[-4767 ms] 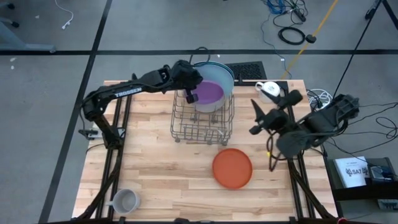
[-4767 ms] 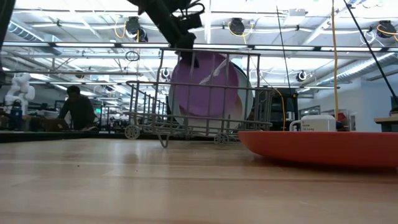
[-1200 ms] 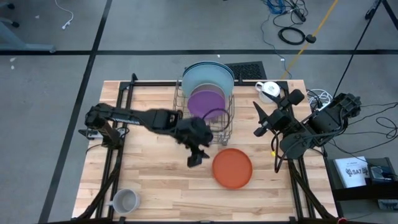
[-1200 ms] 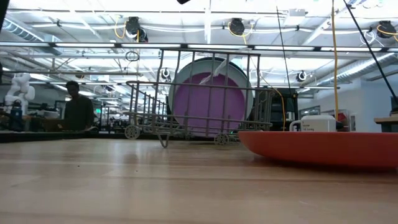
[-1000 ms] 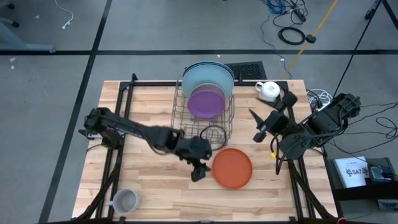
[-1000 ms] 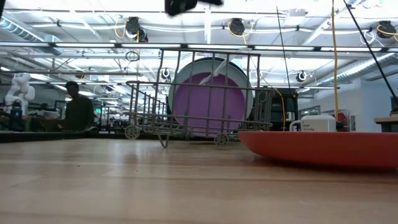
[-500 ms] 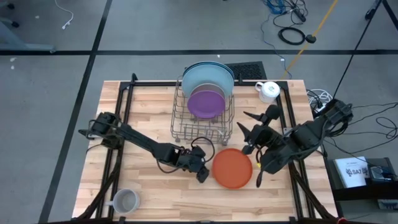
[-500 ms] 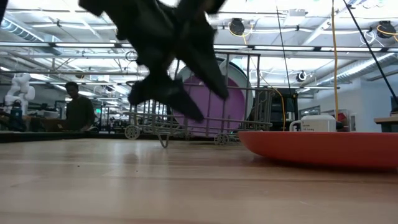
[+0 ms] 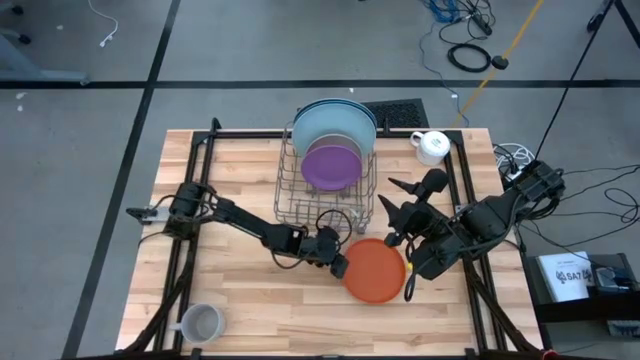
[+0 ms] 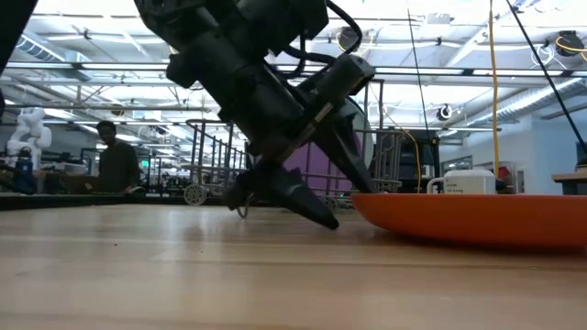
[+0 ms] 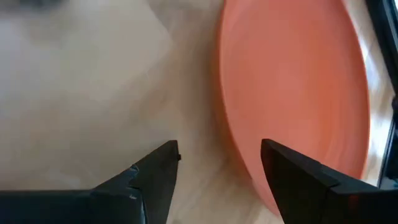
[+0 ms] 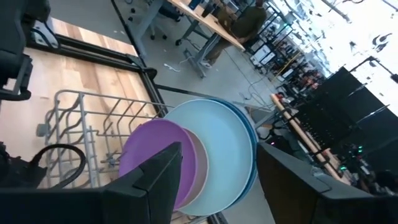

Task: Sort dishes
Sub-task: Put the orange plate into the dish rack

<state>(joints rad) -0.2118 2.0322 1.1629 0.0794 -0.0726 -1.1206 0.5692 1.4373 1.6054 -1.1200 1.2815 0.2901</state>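
An orange plate (image 9: 376, 270) lies flat on the wooden table, right of centre near the front. My left gripper (image 9: 340, 262) is open and low over the table at the plate's left rim (image 11: 229, 134). One finger (image 11: 155, 171) is over bare wood and the other (image 11: 298, 177) over the plate; I see no touch. In the low view its fingertip (image 10: 316, 216) is down by the rim (image 10: 376, 209). My right gripper (image 9: 392, 197) is open and empty, above the table right of the wire rack (image 9: 325, 195). A purple plate (image 9: 330, 165), a light blue plate (image 9: 335, 125) and a dark blue one behind stand on edge in the rack.
A white mug (image 9: 432, 146) stands at the far right of the table and a grey mug (image 9: 202, 322) at the near left corner. The rack's near half holds no plates. The right wrist view shows the rack's plates (image 12: 186, 152).
My left gripper has come down from the purple plate in the rack to table height and moved toward the table's near edge, to the orange plate's left rim. My right gripper has moved toward the table's left and near edges, closer to the rack and the orange plate.
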